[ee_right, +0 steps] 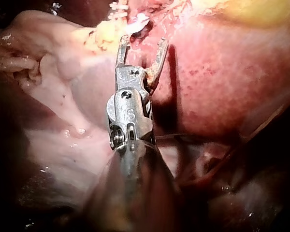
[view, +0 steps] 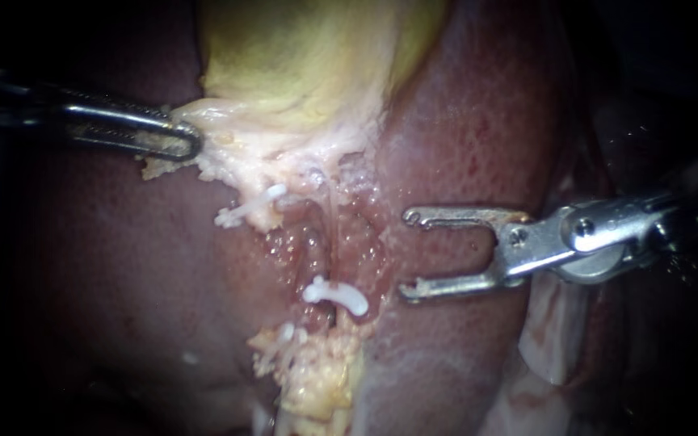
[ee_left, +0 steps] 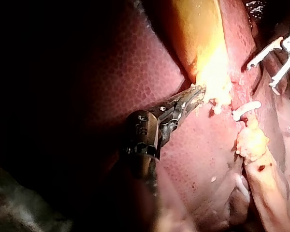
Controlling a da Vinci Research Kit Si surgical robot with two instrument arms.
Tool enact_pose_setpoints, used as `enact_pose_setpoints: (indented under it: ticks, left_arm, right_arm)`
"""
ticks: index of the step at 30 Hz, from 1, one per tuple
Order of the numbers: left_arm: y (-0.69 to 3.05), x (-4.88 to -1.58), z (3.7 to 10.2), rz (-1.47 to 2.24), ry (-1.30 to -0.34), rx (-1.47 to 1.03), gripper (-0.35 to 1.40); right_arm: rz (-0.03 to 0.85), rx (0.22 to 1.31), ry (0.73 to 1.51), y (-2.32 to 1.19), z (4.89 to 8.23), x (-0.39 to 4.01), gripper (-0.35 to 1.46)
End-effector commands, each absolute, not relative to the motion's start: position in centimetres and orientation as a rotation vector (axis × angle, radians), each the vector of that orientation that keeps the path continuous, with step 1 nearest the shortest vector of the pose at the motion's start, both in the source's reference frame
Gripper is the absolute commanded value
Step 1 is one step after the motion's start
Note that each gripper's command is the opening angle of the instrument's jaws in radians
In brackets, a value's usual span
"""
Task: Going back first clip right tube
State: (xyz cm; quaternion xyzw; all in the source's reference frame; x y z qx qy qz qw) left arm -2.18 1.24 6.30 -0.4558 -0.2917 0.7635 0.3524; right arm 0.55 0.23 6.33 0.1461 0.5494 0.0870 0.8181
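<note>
endoscope view: the right instrument's end effector (view: 407,254) is gaping empty just beside the lower clip (view: 334,295), while the left instrument (view: 191,139) is pinching the gallbladder fringe (view: 228,141); a jaw tip swinging sideways could be snagging that clip loose

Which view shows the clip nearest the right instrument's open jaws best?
The endoscope view: the clip lies whole and unobstructed, apart from the right instrument. The left wrist view shows it smaller; the right wrist view only glimpses it, just ahead of the jaws.
</note>
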Motion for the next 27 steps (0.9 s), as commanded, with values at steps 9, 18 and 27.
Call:
enact_pose_setpoints:
  ticks: [9, 18, 27]
  left_arm:
    - [1.23, -2.39, 6.47, 1.977, -0.751, -1.18, -0.35]
    - [1.16, -2.65, 6.8, 1.973, -0.779, -1.178, -0.35]
    - [1.16, -2.67, 6.81, 1.976, -0.784, -1.181, -0.35]
  right_arm:
    - [0.17, 0.314, 1.174, 0.23, 6.35, 0.5, 0.5]
    - [0.167, 0.319, 1.176, 0.23, 6.36, 0.49, 0.5]
    - [0.163, 0.325, 1.178, 0.23, 6.36, 0.48, 0.5]
